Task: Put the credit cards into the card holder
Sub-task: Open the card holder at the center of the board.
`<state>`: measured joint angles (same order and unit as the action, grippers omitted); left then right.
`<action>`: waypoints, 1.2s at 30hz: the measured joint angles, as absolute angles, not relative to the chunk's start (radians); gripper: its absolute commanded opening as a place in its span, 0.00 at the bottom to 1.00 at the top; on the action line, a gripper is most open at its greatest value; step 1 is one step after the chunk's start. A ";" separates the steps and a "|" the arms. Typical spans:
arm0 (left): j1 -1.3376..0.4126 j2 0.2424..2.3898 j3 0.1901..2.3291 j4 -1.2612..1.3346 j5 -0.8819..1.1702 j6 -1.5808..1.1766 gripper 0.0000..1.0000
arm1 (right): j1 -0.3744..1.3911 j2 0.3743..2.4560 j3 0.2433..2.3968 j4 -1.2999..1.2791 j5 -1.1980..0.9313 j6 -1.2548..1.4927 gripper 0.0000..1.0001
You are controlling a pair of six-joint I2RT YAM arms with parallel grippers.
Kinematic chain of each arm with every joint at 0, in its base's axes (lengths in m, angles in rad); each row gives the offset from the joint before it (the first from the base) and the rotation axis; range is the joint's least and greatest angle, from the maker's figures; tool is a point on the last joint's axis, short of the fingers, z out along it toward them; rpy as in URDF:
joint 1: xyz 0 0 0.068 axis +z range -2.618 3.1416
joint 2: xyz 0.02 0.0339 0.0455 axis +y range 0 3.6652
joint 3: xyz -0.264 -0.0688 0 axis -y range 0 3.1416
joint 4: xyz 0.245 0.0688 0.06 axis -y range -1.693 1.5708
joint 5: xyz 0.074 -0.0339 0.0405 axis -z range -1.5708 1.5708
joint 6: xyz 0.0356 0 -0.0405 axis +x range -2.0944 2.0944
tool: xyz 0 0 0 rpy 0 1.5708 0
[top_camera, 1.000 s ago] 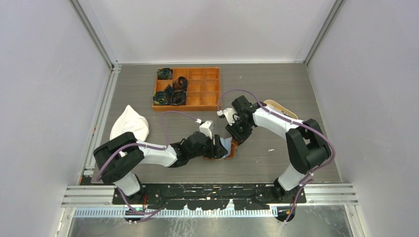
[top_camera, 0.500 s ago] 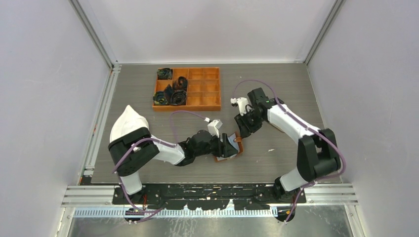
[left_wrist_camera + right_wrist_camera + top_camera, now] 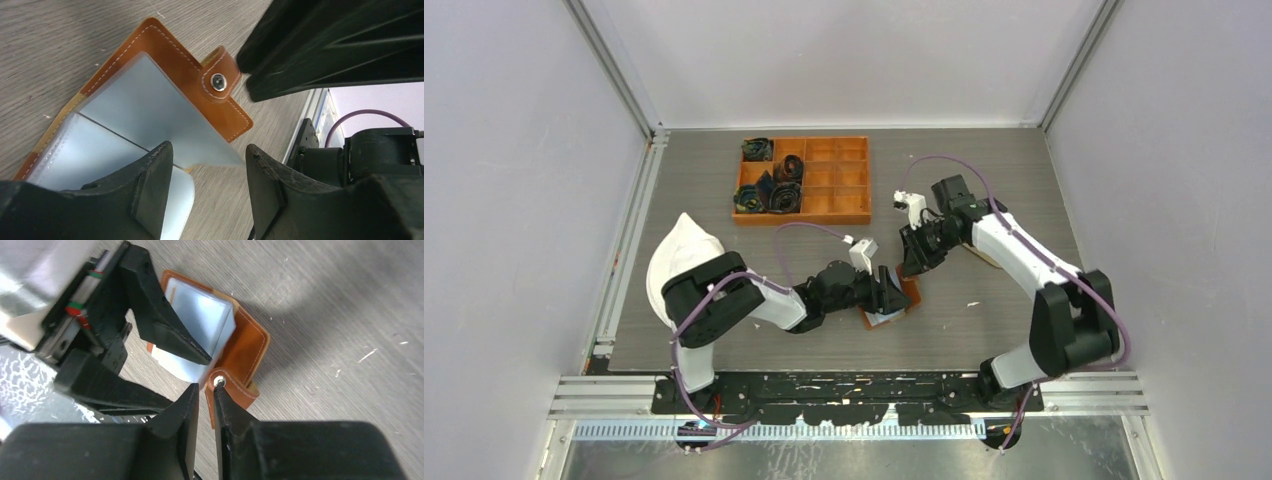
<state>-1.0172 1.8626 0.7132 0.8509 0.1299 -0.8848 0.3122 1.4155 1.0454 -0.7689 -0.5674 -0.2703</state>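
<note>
Markings: you will find only white stitching and a plain metal stud on the snap tab (image 3: 218, 76); any lettering is too small to tell.
Card holder (image 3: 172, 62): brown leather, lying open on the table (image 3: 984, 325) near the centre, between your two grippers, tab pointing toward the right arm.
Sleeves: clear plastic sleeves (image 3: 145, 95) fan out of the holder, one leaf standing up from the fold.
Cards: you cannot tell whether the pale sheet under the sleeves is a card.
Left gripper (image 3: 210, 146): fingers well apart, straddling the sleeve edge, clamping nothing.
Right gripper (image 3: 205, 388): fingers drawn to a slim gap, nothing in it, tips just beside the tab stud; contact cannot be judged.
Obstructions: from above, your left gripper covers much of the holder.
Surroundings: orange compartmented box (image 3: 800, 218) at the far side, dark rolled items (image 3: 776, 190) in its left cells; white cloth (image 3: 682, 250) behind the left arm; purple cables (image 3: 809, 232) loop off both wrists.
Surface: grey wood-grain, lightly scuffed.
Room: plain pale walls (image 3: 844, 60), aluminium rails (image 3: 629, 240) at the edges.
</note>
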 measured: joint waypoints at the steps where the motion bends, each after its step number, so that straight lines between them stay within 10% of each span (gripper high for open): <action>1: -1.015 1.873 0.713 0.860 0.133 -0.887 0.55 | 0.312 1.449 1.045 -0.769 -0.574 -0.261 0.20; 36: -1.012 1.590 0.565 0.571 -0.004 -0.881 0.57 | 0.312 1.703 1.063 -0.802 -0.470 -0.260 0.20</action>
